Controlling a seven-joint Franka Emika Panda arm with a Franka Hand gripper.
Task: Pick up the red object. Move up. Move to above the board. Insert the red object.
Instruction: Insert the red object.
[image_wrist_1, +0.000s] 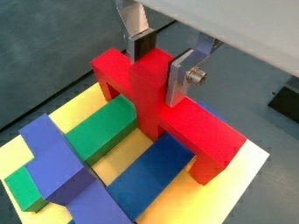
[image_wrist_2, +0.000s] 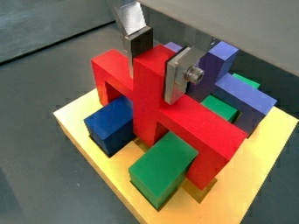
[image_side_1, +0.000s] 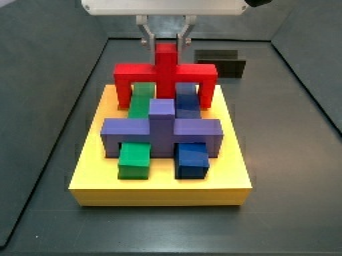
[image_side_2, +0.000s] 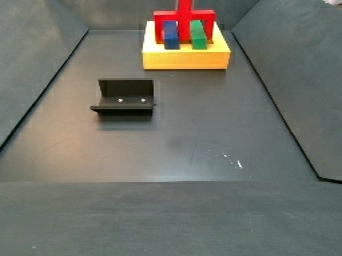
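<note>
In a wrist view the claw (image_wrist_1: 163, 59) gripped the central post of the red object (image_wrist_1: 163, 109), whose two legs stood on the board (image_wrist_1: 239, 179), apparently so they would seat in its slots. One green block (image_wrist_1: 84, 140) and one blue block (image_wrist_1: 158, 171) lay under the crossbar.

In a side view one purple piece (image_side_1: 160, 131) lay in front.

In a side view one fixture (image_side_2: 124, 97) stood well apart on the floor.
</note>
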